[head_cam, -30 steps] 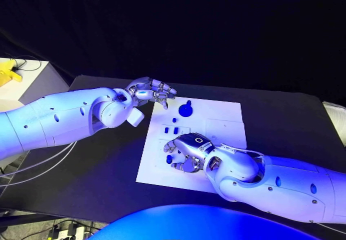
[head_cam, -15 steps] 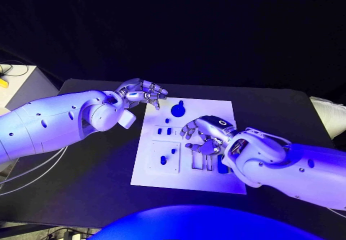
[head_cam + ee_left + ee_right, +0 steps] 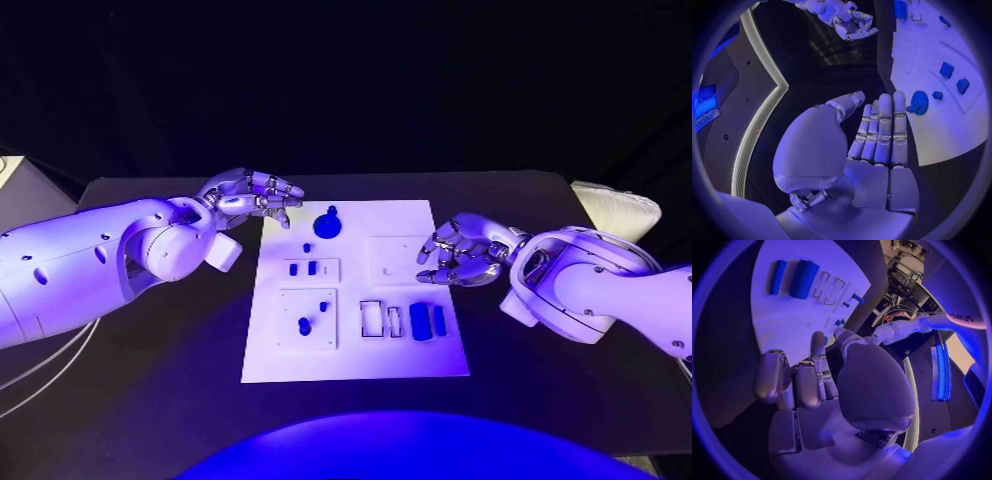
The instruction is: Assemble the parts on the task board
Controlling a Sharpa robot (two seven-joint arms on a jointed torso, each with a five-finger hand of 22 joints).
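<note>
The black tabletop (image 3: 173, 340) carries the white task board (image 3: 361, 345) in its middle, with small blue parts (image 3: 420, 319) lying on it. My left hand (image 3: 253, 195) hovers at the board's far left corner, fingers loosely apart, holding nothing. My right hand (image 3: 462, 255) hangs at its right edge, fingers half curled, empty.

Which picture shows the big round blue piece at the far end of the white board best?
The left wrist view: the round blue disc part sits large just past the fingers. The head view shows it small on the white board. In the right wrist view I cannot pick it out.
</note>
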